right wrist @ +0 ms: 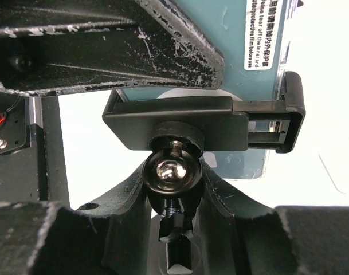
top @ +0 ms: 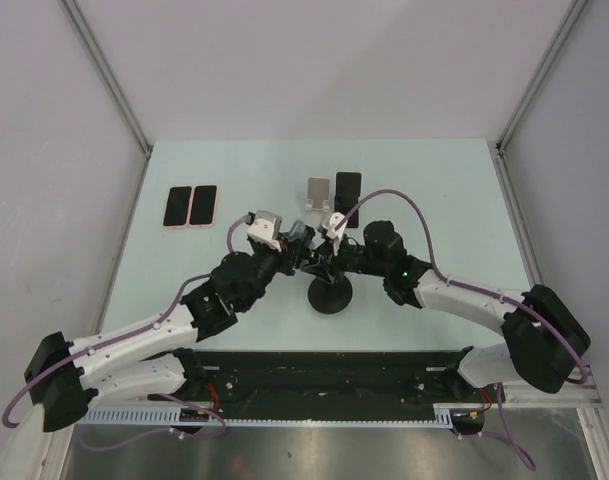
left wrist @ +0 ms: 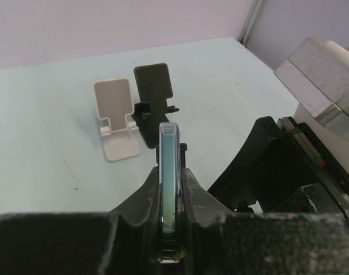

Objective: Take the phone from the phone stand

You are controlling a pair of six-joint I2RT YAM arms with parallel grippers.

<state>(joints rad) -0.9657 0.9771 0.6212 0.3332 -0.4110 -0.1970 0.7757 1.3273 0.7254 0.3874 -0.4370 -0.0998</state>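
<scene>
Teal phone (left wrist: 168, 172) edge-on, clamped in black stand (right wrist: 174, 123)

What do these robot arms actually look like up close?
The left arm and right arm have white segments between chunky black joints, each trailing a purple cable. The left gripper and right gripper are black, with scuffed, scratched fingers.

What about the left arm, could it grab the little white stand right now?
Probably not right now. The left gripper is shut on the phone, so it's busy. The white stand sits farther off with nothing blocking the way.
</scene>
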